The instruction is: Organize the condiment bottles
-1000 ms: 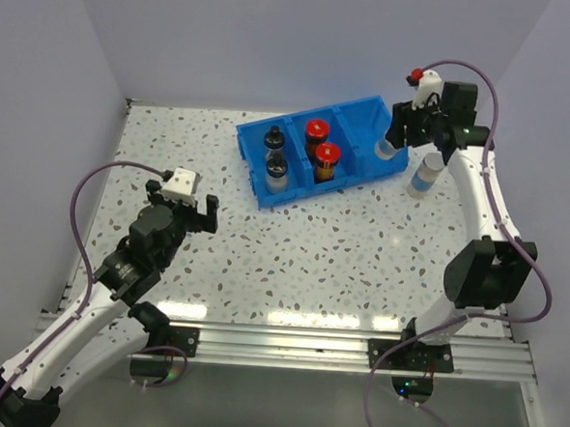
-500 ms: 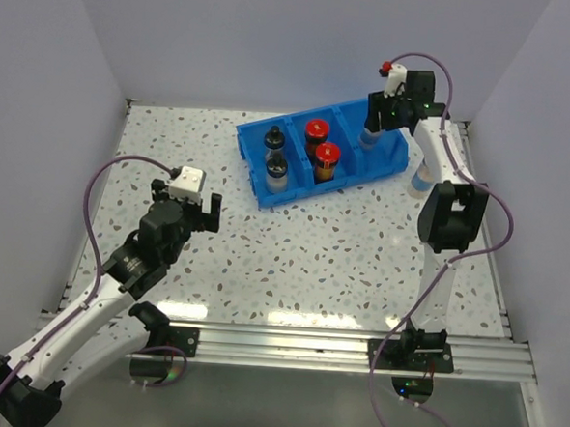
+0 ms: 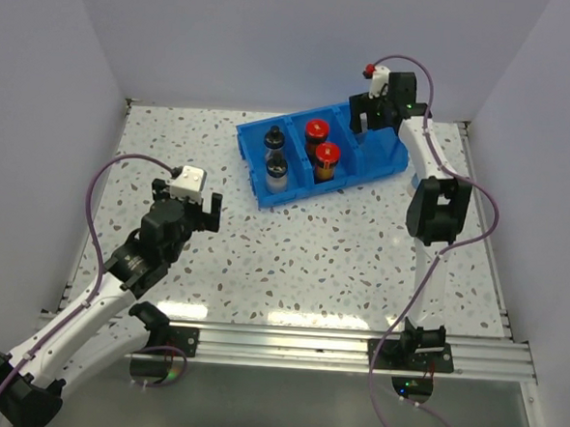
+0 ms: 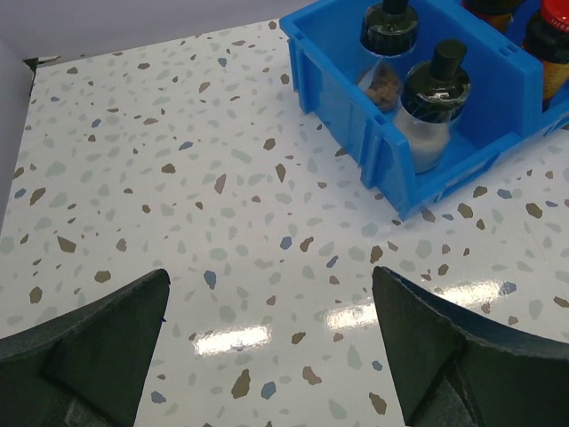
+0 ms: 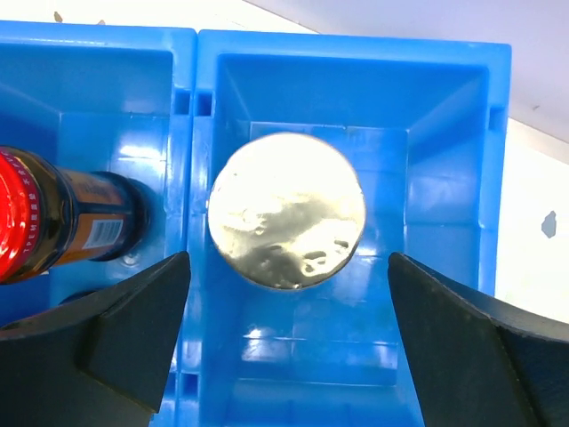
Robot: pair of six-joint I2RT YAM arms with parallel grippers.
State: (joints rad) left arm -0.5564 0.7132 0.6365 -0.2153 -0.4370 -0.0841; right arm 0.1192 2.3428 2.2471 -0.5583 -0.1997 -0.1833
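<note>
The blue bin (image 3: 296, 189) holds two black-capped bottles (image 3: 273, 135) (image 3: 276, 164) in its left compartment and two red-capped bottles (image 3: 316, 130) (image 3: 327, 156) in the middle one. My right gripper (image 3: 365, 118) hovers over the right compartment. In the right wrist view its jaws (image 5: 289, 260) stand open on either side of a silver-capped bottle (image 5: 286, 211) that stands upright in that compartment, touching neither finger. A red-capped bottle (image 5: 36, 227) shows to its left. My left gripper (image 3: 185, 200) (image 4: 268, 276) is open and holds nothing, well above the table left of the bin.
The left wrist view shows the bin's near corner (image 4: 391, 178) with the black-capped bottles (image 4: 442, 80) inside, and speckled table in front. The right arm's elbow (image 3: 430, 208) hangs over the table right of the bin. Walls close in on three sides.
My right gripper carried the silver-capped bottle leftward from the bin's right edge into the right compartment, then opened and let it go. The left arm barely shifted.
</note>
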